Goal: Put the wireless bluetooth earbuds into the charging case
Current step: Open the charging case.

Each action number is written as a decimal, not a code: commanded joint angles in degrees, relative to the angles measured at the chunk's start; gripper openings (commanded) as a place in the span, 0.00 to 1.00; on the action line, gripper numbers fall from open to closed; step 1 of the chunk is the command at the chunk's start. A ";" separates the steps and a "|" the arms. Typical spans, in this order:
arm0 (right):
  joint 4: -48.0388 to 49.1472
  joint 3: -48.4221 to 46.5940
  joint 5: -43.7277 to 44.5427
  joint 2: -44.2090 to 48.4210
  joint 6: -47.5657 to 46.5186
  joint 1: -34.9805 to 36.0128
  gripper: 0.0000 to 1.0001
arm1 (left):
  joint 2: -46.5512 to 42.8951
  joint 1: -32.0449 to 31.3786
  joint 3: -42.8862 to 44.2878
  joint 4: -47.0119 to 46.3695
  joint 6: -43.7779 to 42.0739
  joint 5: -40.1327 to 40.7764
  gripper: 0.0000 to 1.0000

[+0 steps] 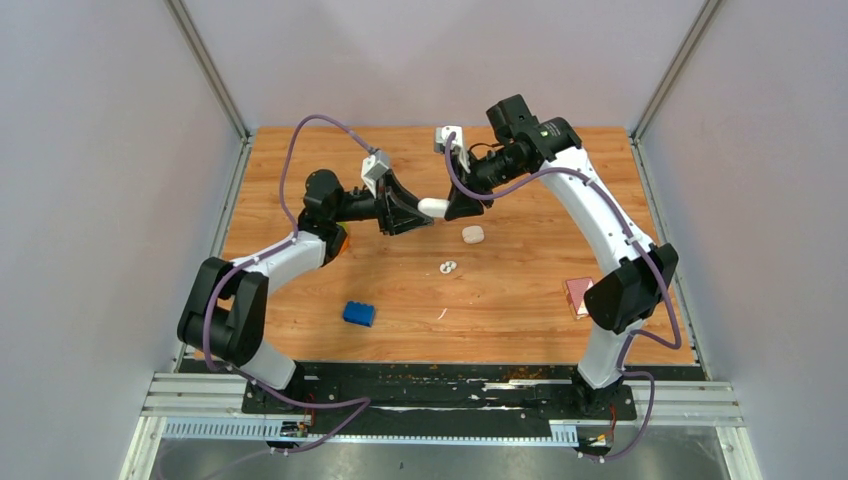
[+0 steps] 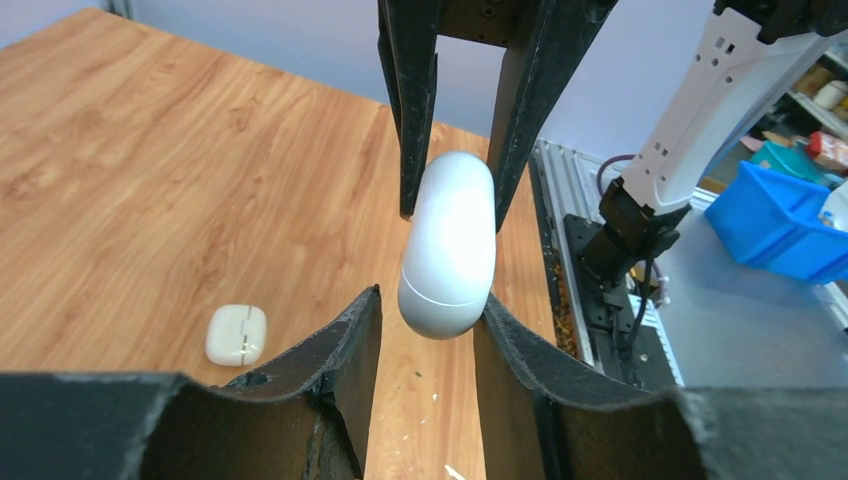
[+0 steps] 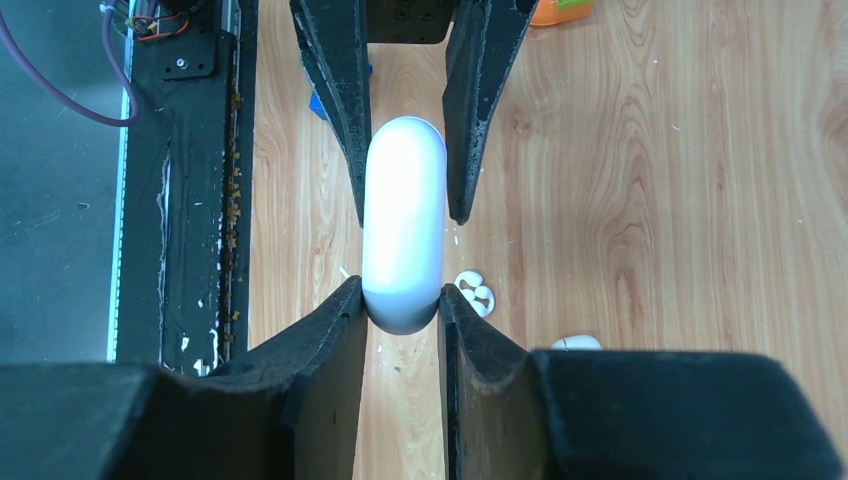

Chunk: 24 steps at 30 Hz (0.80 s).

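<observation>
The wooden table [image 1: 300, 160] filled the floor of the booth. Above its middle the left gripper [image 1: 424, 211] and right gripper [image 1: 448, 207] faced each other, one at each end of the white charging case [image 2: 450, 240], which hung in the air with its lid closed. The right gripper's fingers pinched the case's right end. The left gripper's fingers flanked the left end, one touching; whether they squeezed it, I could not tell. A blue brick [image 1: 359, 313] lay on the near left of the table. A smaller cream case [image 1: 472, 234] sat just near of the grippers. The two white earbuds [image 1: 448, 266] lay together nearer still, on bare wood, apart from both cases.
</observation>
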State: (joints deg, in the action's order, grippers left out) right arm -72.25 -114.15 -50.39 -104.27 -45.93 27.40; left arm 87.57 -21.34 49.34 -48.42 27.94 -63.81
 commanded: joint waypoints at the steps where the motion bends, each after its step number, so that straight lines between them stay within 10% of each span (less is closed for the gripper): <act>1: 2.35 0.33 -0.74 3.28 0.84 -0.15 0.11 | 0.97 -0.01 2.51 -7.36 6.21 -1.51 0.45; 24: 4.55 1.37 0.46 3.94 3.26 -0.22 0.11 | 2.60 -0.72 3.67 -7.23 7.62 -0.53 0.52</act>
State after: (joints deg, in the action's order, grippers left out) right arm -70.11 -112.31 -49.47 -103.07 -43.51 27.31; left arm 89.80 -21.85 50.83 -54.30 35.09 -64.38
